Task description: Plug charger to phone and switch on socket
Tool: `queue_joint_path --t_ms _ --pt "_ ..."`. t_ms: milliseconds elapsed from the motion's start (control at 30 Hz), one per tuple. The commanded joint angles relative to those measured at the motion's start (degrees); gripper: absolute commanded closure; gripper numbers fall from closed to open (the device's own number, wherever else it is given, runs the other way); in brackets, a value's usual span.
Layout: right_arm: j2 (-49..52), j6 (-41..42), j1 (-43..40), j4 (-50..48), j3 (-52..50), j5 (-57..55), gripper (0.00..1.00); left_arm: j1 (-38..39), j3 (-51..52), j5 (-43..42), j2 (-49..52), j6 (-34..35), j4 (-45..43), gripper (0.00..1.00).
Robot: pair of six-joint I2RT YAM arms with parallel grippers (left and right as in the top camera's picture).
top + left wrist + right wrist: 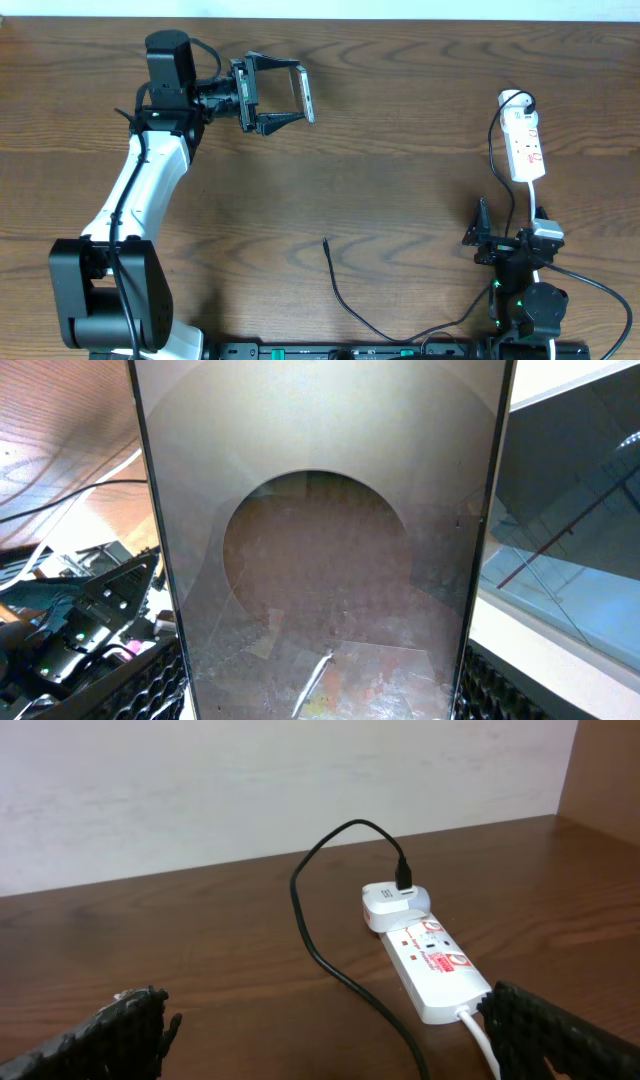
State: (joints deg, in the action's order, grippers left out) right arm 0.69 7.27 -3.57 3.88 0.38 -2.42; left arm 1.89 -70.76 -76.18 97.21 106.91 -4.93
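Nearest, on brown wooden table: long thin black charger cable, small plug tip free. Beside, right gripper spread wide, empty. Beyond, white elongated power strip. Farthest, left gripper clamped on flat silver-grey phone, standing on edge.
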Motion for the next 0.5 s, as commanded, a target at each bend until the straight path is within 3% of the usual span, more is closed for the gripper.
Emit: queue_joint_path --t_ms 0,467 --pt "-0.31 0.85 0.28 0.22 -0.04 -0.44 0.01 -0.22 -1.75 -1.84 -1.2 -0.35 -0.57 0.93" --pt "-0.31 0.85 0.28 0.22 -0.04 -0.44 0.01 -0.22 -1.75 -1.84 -1.2 -1.46 -0.57 0.93"
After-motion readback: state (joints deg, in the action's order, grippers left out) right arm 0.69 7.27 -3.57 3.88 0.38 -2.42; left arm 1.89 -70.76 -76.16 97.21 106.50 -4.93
